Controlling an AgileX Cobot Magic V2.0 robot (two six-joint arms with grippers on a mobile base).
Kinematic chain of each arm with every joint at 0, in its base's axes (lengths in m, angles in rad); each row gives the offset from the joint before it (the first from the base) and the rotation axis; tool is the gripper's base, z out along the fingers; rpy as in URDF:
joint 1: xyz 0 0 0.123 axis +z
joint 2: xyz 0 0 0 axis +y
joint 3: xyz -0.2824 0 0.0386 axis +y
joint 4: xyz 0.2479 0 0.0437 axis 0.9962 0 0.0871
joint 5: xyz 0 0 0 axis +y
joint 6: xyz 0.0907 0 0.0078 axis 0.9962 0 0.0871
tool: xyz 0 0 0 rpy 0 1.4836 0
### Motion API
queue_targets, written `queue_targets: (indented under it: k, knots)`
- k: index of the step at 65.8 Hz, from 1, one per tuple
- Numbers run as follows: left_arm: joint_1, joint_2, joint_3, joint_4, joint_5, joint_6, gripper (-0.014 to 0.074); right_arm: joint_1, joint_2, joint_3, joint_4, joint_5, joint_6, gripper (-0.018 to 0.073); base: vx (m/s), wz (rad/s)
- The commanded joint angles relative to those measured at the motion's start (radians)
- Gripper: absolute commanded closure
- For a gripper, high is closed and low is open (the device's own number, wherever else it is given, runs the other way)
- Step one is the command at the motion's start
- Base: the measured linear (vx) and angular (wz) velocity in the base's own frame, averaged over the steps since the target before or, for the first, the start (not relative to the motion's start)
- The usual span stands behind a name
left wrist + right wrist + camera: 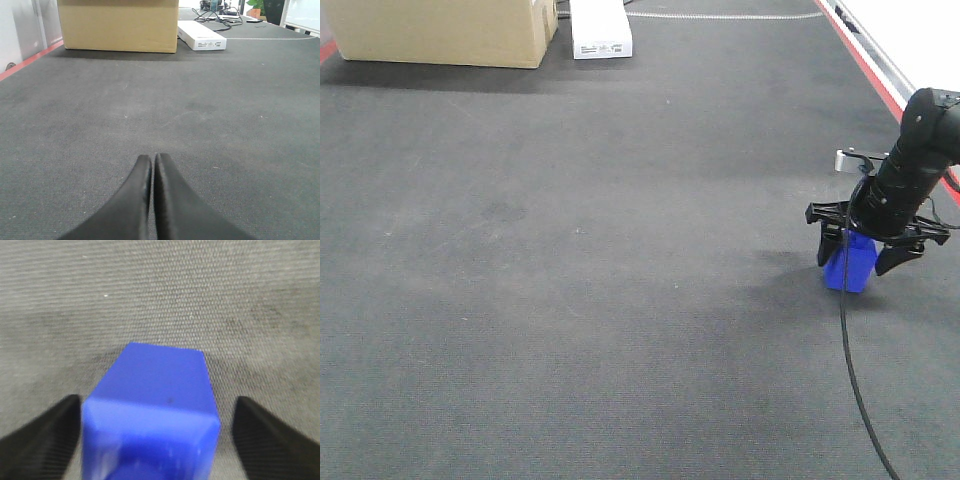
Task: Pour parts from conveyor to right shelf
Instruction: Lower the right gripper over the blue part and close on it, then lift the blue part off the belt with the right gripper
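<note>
A small blue bin (851, 264) stands on the dark grey conveyor belt (620, 250) at the right. My right gripper (865, 252) is open and straddles the bin, one finger on each side. In the right wrist view the blue bin (155, 410) fills the middle between the two black fingers (45, 440); the left finger is close to its wall and the right finger stands a little apart. My left gripper (152, 162) is shut and empty, well above the bare belt. No parts are visible in the bin. The shelf is out of view.
A large cardboard box (445, 30) and a white flat carton (600, 30) sit at the belt's far end, also in the left wrist view (117, 25). A red-edged rail (880, 80) runs along the right side. A black cable (855, 380) trails from the right arm.
</note>
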Motion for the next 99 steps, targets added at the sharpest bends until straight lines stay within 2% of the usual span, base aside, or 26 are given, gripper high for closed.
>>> queue_targets:
  k: [1, 13, 30, 38, 47, 56, 86, 99]
  knots:
    - [0.003, -0.014, -0.019, -0.008, -0.072, -0.008, 0.0603, -0.002, -0.06, -0.028, 0.003, -0.013, -0.008, 0.0187, 0.0, 0.0]
    - [0.003, -0.014, -0.019, -0.008, -0.072, -0.008, 0.0603, -0.002, -0.071, -0.028, -0.001, -0.012, -0.026, 0.0577, 0.0, 0.0]
    - [0.003, -0.014, -0.019, -0.008, -0.072, -0.008, 0.0603, -0.002, -0.138, -0.028, 0.0, -0.041, -0.054, 0.0566, 0.0, 0.0]
    - [0.003, -0.014, -0.019, -0.008, -0.072, -0.008, 0.0603, 0.011, -0.229, -0.026, -0.001, -0.053, -0.114, 0.0565, 0.0, 0.0]
    - [0.003, -0.014, -0.019, -0.008, -0.072, -0.008, 0.0603, 0.051, -0.381, 0.038, 0.0, -0.152, -0.134, 0.0564, 0.0, 0.0]
    - [0.003, -0.014, -0.019, -0.008, -0.072, -0.008, 0.0603, 0.081, -0.575, 0.197, 0.001, -0.302, -0.115, 0.0564, 0.0, 0.0]
    - [0.003, -0.014, -0.019, -0.008, -0.072, -0.008, 0.0603, 0.078, -1.374, 0.889, 0.007, -0.792, -0.154, 0.0564, 0.0, 0.0]
    - [0.003, -0.014, -0.019, -0.008, -0.072, -0.008, 0.0603, 0.078, -1.725, 1.157, -0.012, -0.869, -0.154, 0.0564, 0.0, 0.0]
